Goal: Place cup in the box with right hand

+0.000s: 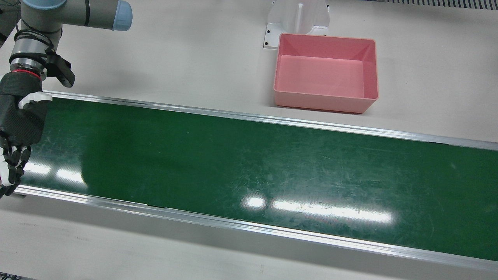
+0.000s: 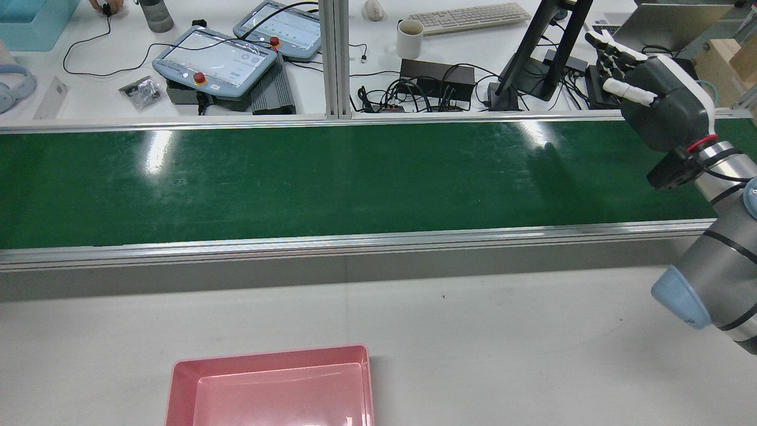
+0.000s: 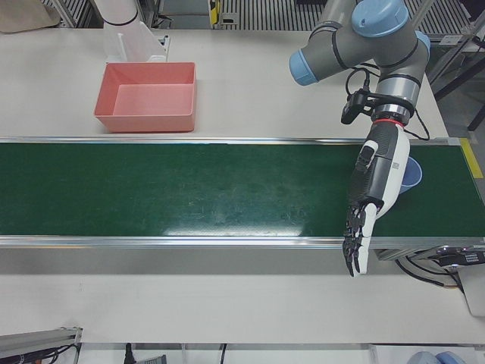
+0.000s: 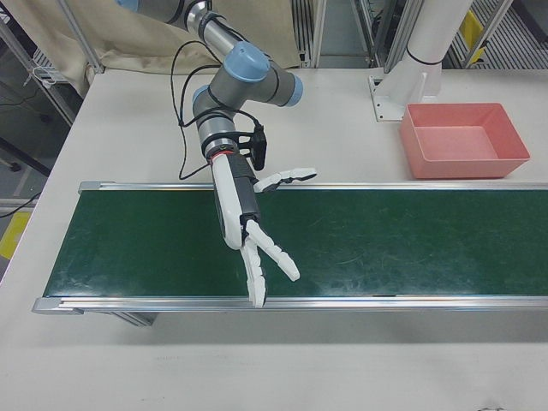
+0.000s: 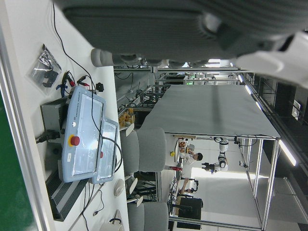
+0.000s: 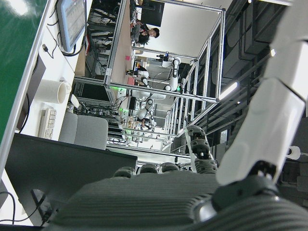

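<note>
The right hand point(image 4: 244, 227) hangs empty, fingers splayed, above one end of the green belt point(image 4: 385, 244), whose long run is bare between its metal rails. The pink box point(image 4: 467, 168) sits empty off the belt's far edge. The pale blue cup point(image 3: 411, 176) stands at the opposite end, half hidden behind the outstretched, empty left hand point(image 3: 375, 182)

Right hand point(image 4: 248, 224) extended flat, fingers point(image 4: 276, 251) splayed toward 5 o'clock, empty. Left hand point(image 5: 192, 29) open, empty.
</note>
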Tool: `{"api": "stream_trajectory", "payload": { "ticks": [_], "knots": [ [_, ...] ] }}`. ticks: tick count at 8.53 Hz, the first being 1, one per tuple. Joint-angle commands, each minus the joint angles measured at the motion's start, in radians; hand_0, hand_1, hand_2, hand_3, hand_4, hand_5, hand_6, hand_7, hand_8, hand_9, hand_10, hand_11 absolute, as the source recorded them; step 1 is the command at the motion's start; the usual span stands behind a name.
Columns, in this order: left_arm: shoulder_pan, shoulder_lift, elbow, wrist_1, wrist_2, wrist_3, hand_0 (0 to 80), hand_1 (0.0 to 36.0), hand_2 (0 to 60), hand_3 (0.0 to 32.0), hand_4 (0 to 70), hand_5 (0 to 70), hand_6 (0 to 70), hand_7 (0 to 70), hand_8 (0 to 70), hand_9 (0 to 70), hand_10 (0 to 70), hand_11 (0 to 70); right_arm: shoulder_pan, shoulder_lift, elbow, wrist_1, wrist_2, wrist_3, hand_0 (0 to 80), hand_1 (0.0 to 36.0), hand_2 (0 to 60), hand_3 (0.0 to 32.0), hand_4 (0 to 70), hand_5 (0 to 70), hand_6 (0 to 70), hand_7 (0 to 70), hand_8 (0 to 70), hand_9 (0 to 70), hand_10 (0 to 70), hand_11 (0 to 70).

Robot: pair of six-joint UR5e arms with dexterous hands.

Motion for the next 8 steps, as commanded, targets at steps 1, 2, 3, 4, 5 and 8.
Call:
{"api": "stream_trajectory", "payload": {
  "ticks": [1, 2, 3, 4, 5, 8],
  "knots": [
    [0.0, 0.0, 0.0, 0.0, 0.0, 0.0, 0.0, 0.0, 0.0, 0.0, 0.0, 0.0, 0.0, 0.0, 0.0, 0.0, 0.0, 0.0, -0.001, -0.01, -0.004, -0.001, -0.002, -0.006, 48.0, 15.8, 3.1, 0.0, 0.0, 3.7, 0.0, 0.0, 0.0, 0.0, 0.0, 0.0],
    [0.0, 0.0, 0.0, 0.0, 0.0, 0.0, 0.0, 0.0, 0.0, 0.0, 0.0, 0.0, 0.0, 0.0, 0.0, 0.0, 0.0, 0.0, -0.004, -0.008, -0.019, 0.001, -0.001, -0.009, 48.3, 16.8, 7.2, 0.0, 0.0, 3.9, 0.0, 0.0, 0.0, 0.0, 0.0, 0.0],
    [0.0, 0.0, 0.0, 0.0, 0.0, 0.0, 0.0, 0.0, 0.0, 0.0, 0.0, 0.0, 0.0, 0.0, 0.0, 0.0, 0.0, 0.0, -0.006, -0.011, -0.02, -0.005, -0.001, -0.013, 49.3, 18.7, 10.0, 0.0, 0.0, 4.4, 0.0, 0.0, 0.0, 0.0, 0.0, 0.0],
    [0.0, 0.0, 0.0, 0.0, 0.0, 0.0, 0.0, 0.0, 0.0, 0.0, 0.0, 0.0, 0.0, 0.0, 0.0, 0.0, 0.0, 0.0, -0.001, -0.013, -0.017, -0.007, -0.001, -0.026, 47.2, 16.0, 7.9, 0.0, 0.0, 3.5, 0.0, 0.0, 0.0, 0.0, 0.0, 0.0],
    [0.0, 0.0, 0.0, 0.0, 0.0, 0.0, 0.0, 0.0, 0.0, 0.0, 0.0, 0.0, 0.0, 0.0, 0.0, 0.0, 0.0, 0.0, 0.011, -0.013, -0.014, -0.011, -0.004, -0.047, 47.7, 15.1, 2.6, 0.0, 0.0, 3.5, 0.0, 0.0, 0.0, 0.0, 0.0, 0.0],
    [0.0, 0.0, 0.0, 0.0, 0.0, 0.0, 0.0, 0.0, 0.0, 0.0, 0.0, 0.0, 0.0, 0.0, 0.0, 0.0, 0.0, 0.0, 0.068, -0.057, -0.007, -0.011, -0.005, -0.147, 49.5, 13.1, 0.0, 0.0, 0.0, 3.6, 0.0, 0.0, 0.0, 0.0, 0.0, 0.0]
  ]
}}
